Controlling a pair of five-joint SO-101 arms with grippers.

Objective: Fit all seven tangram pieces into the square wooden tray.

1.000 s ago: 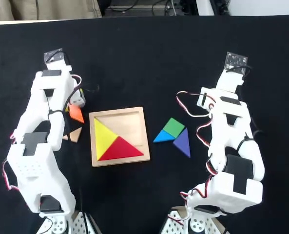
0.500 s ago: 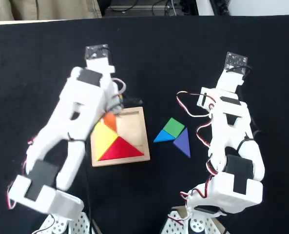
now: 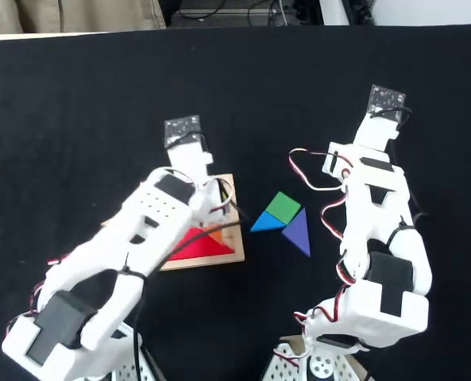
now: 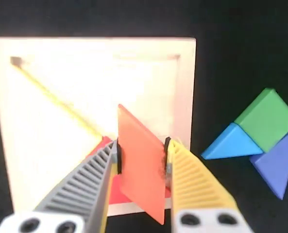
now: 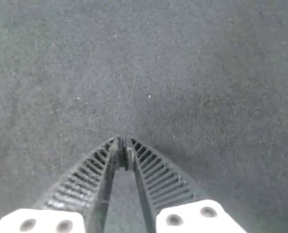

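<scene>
I have the orange parallelogram [image 4: 141, 179] pinched flat in my left gripper [image 4: 141, 144], one finger pressed on each of two opposite side edges, so it lies about level and hangs over the near right part of the square wooden tray [image 4: 185, 97]. I hold it this way because, by my reckoning, a thin flat piece is easier to lay flat when held by its side edges, and from here I can lower it into the open wood beside the red triangle [image 3: 194, 246] and the yellow triangle [image 4: 61, 103] already seated there. The green square [image 3: 283, 206], blue triangle [image 3: 265, 222] and purple triangle [image 3: 298, 232] lie touching in a cluster on the black table [image 3: 60, 95], just right of the tray, within reach of my right arm. My right gripper [image 5: 123, 145] is closed on nothing, tips together above bare cloth at the far right. From above, my left arm covers most of the tray and the table to its left, so I cannot tell what lies there. Glare washes the tray floor pale in my left wrist view, the yellow showing as little more than an edge, and the parallelogram's lower corner hides the spot under it.
</scene>
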